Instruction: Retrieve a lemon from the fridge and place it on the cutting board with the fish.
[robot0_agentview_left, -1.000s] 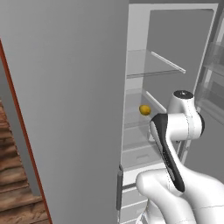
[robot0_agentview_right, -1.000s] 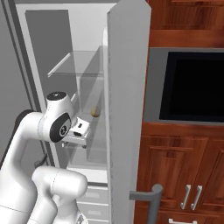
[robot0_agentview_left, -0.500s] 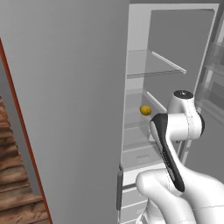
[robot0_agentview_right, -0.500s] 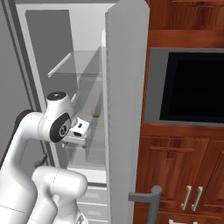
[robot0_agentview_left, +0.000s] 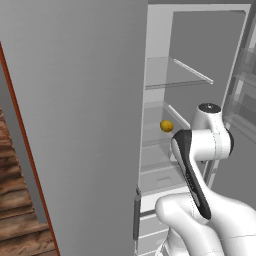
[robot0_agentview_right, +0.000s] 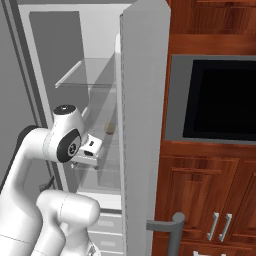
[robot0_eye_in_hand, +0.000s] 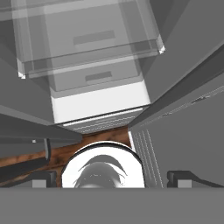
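The fridge (robot0_agentview_left: 75, 100) stands open, with a white interior and clear glass shelves. The lemon (robot0_agentview_left: 166, 126), small and yellow, rests on a middle shelf; in the right base view the lemon (robot0_agentview_right: 108, 128) shows faintly behind the door's edge. My gripper (robot0_agentview_right: 86, 159) hangs in front of that shelf, lower than the lemon and apart from it, pointing downward. In the hand view the gripper (robot0_eye_in_hand: 113, 178) is open with nothing between its tips, looking down on the clear fridge drawers (robot0_eye_in_hand: 87, 48). The cutting board and the fish are out of view.
The open grey fridge door (robot0_agentview_right: 142, 100) stands close to the right of my arm, its bar handle (robot0_agentview_right: 167, 230) low down. Beyond it are a black microwave (robot0_agentview_right: 220, 100) and wooden cabinets (robot0_agentview_right: 200, 195). A glass shelf (robot0_agentview_left: 180, 75) sits above the lemon.
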